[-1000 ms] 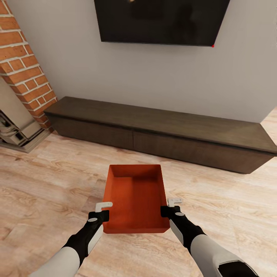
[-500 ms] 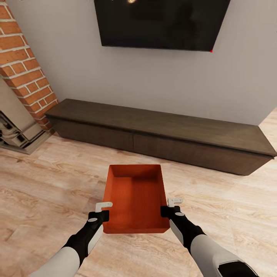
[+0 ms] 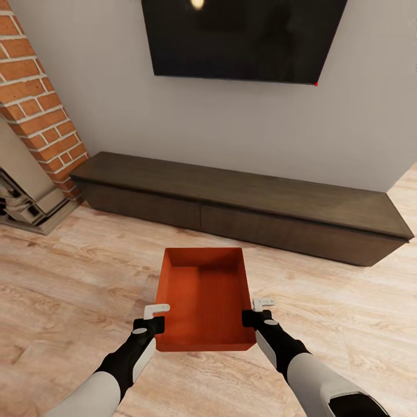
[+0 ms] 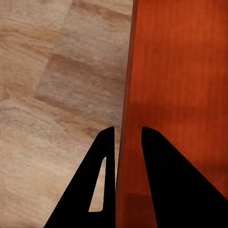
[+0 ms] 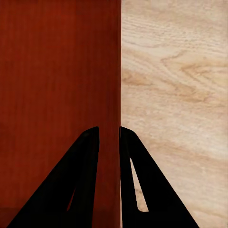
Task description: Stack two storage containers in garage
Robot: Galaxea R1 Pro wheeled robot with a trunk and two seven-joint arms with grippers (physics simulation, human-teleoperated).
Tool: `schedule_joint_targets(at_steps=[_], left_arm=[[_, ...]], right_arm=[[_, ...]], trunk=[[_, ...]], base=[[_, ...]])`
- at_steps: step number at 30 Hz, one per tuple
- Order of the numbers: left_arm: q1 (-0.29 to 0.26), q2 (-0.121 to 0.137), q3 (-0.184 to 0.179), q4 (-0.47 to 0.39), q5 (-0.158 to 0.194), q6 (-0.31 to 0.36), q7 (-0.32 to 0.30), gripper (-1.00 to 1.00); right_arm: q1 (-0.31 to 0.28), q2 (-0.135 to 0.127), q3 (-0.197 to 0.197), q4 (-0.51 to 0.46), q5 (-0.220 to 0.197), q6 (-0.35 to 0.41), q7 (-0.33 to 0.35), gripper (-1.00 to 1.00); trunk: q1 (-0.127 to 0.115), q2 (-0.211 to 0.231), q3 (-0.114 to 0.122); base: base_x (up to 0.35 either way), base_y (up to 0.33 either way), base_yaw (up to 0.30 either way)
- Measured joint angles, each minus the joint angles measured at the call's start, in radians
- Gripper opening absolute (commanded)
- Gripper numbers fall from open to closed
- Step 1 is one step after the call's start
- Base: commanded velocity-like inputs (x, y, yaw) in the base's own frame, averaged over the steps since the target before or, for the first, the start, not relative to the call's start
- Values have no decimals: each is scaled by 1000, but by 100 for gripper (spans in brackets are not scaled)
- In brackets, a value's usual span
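Container: one orange-red storage container (image 3: 204, 298), open-topped and empty, is held level in front of the robot above the wood-plank floor (image 3: 69, 272); it is in the living room, not the garage
Left grip: the left gripper (image 3: 155, 317) has its fingers (image 4: 105, 156) clamped on the container's left wall, one finger outside and one inside, as the left wrist view shows
Right grip: the right gripper (image 3: 259, 311) is clamped the same way on the right wall; in the right wrist view its fingers (image 5: 90, 147) straddle the thin rim
Surroundings: beyond the container runs a long dark low bench (image 3: 243, 205) against the grey wall; a wall TV (image 3: 243, 37) hangs above it; a red brick fireplace (image 3: 35, 98) stands at the left
Stage: I judge this to be the carry of the first container, with the whole trip to the garage ahead
Risk: both grips pinch only the thin walls near the container's near end, so most of it hangs out forward; a jolt of the base or a sharp turn could let it tip or slide out; if the arms drift apart or together, the walls could slip free; the bench is near enough ahead that turning tightly might clip it
Writing: no brand, label or lettering can be read anywhere; the TV screen is dark save a lamp's reflection and a tiny red dot at its corner
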Motion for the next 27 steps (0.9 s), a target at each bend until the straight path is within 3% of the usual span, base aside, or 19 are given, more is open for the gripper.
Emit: schedule_joint_targets(at_steps=[27], left_arm=[[-1,1,-1,2,1,0,-1,-100]], right_arm=[[0,0,4,0,-3,0,-3,-100]], trunk=[[-104,189,85]], base=[[0,0,0]])
